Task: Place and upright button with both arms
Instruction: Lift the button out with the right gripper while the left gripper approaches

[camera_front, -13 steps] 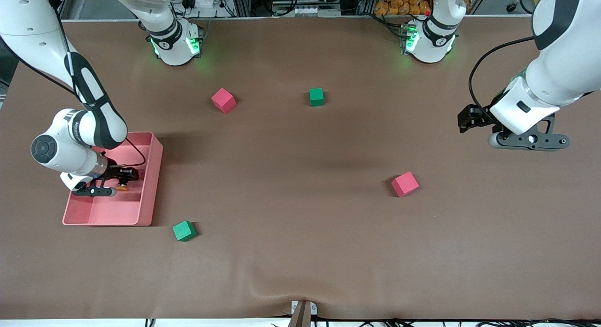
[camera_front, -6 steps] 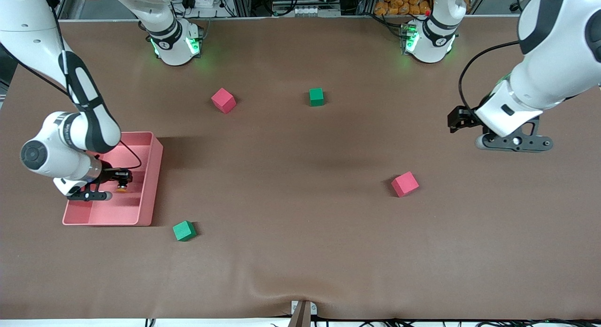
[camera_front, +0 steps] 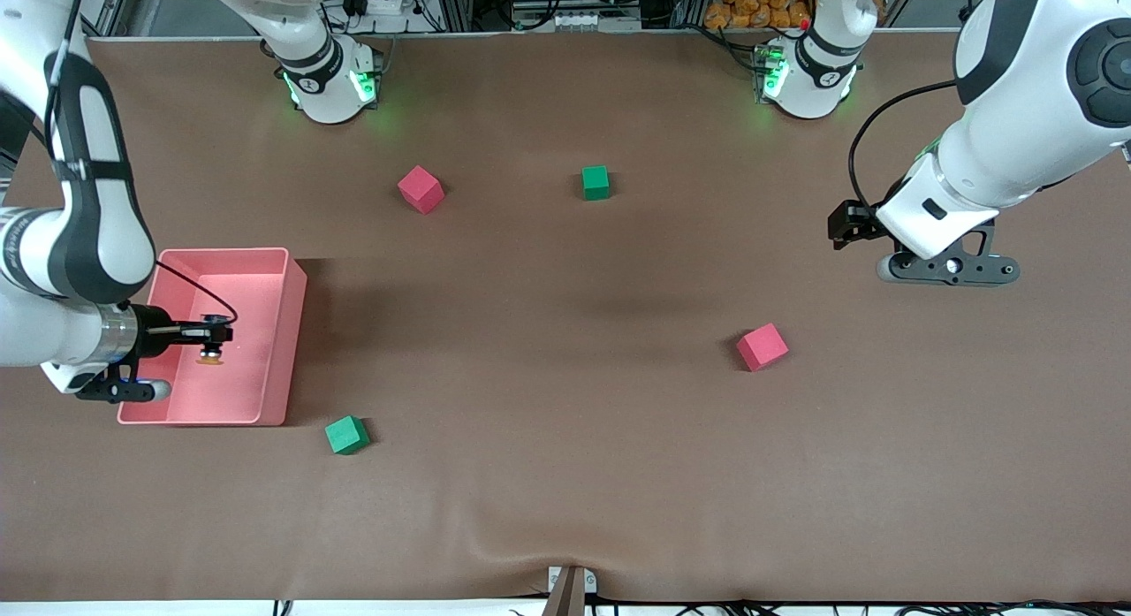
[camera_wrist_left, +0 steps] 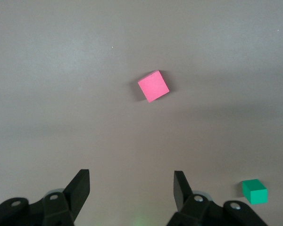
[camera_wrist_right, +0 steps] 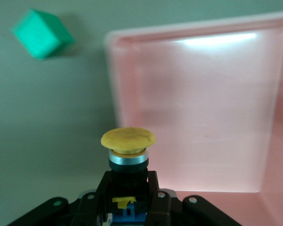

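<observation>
We see the right gripper (camera_front: pixel 210 338) clamped on the button (camera_front: pixel 209 358), cap pointing out past the fingertips, over the pink tray (camera_front: pixel 281 333) near its walls. Our left gripper (camera_front: pixel 850 231) hangs with jaws apart over bare table; the nearest red cube (camera_front: pixel 762 346) sits apart.

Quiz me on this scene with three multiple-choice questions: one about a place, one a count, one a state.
1. The right gripper is over:
A. the pink tray
B. a red cube
C. bare table

2. Green cubes on the table:
A. one
B. two
C. four

3. The left gripper is:
A. shut on a cube
B. open, empty
C. shut on the button

Answers:
1 A, it hangs above the tray floor.
2 B, one near the bases, one beside the tray.
3 B, nothing sits between its spread fingers.
</observation>
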